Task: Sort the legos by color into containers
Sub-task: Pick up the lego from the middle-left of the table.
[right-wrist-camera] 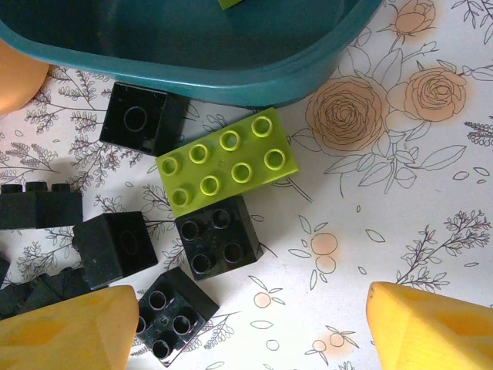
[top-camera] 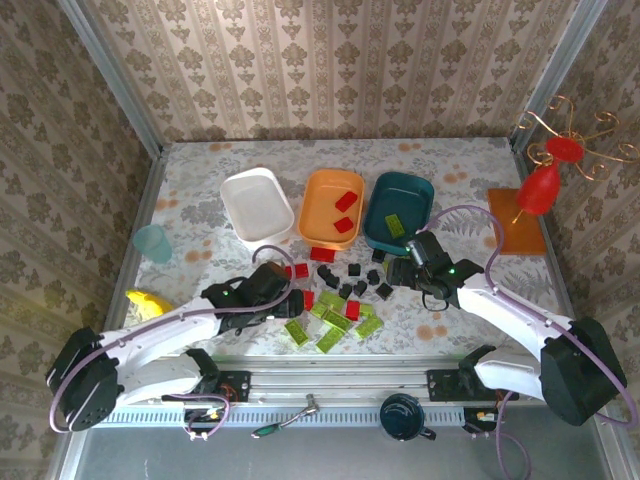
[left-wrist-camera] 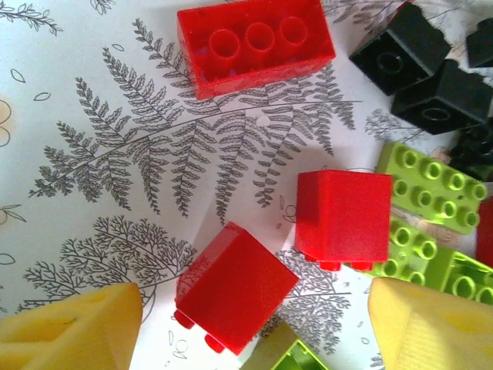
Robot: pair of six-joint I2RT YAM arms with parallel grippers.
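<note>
The loose legos (top-camera: 345, 295) lie in a cluster on the desk (top-camera: 200, 190) just in front of three tubs, red ones to the left, black ones in the middle and lime-green ones nearest the arms. Behind them, side by side, stand the white tub (top-camera: 258, 205), the orange tub (top-camera: 312, 215) with two red bricks in it, and the dark teal tub (top-camera: 412, 192) with one lime-green brick in it.

In the left wrist view a tilted red brick (left-wrist-camera: 235, 285) lies between the yellow pads (left-wrist-camera: 69, 331) of the left tool (left-wrist-camera: 254, 343). The jaws stand wide, with a gap on either side of the brick, so the tool grips nothing. A second red brick (left-wrist-camera: 344, 216) sits just beside it, up against lime-green bricks (left-wrist-camera: 435, 189). A longer red brick (left-wrist-camera: 254, 42) lies hollow side up farther off, with black bricks (left-wrist-camera: 420, 73) to its right.

The right tool (right-wrist-camera: 250, 331) hangs open over the desk, close to the teal tub's wall. A small black brick (right-wrist-camera: 173, 316) shows at its left pad, though whether the two touch is hard to judge. An eight-stud lime-green brick (right-wrist-camera: 227, 158) lies between two other black cubes (right-wrist-camera: 216, 235), near the tub.

A pale-blue cup (top-camera: 153, 243) stands at the desk's left edge, and an orange mat (top-camera: 515, 225) lies at its right.
</note>
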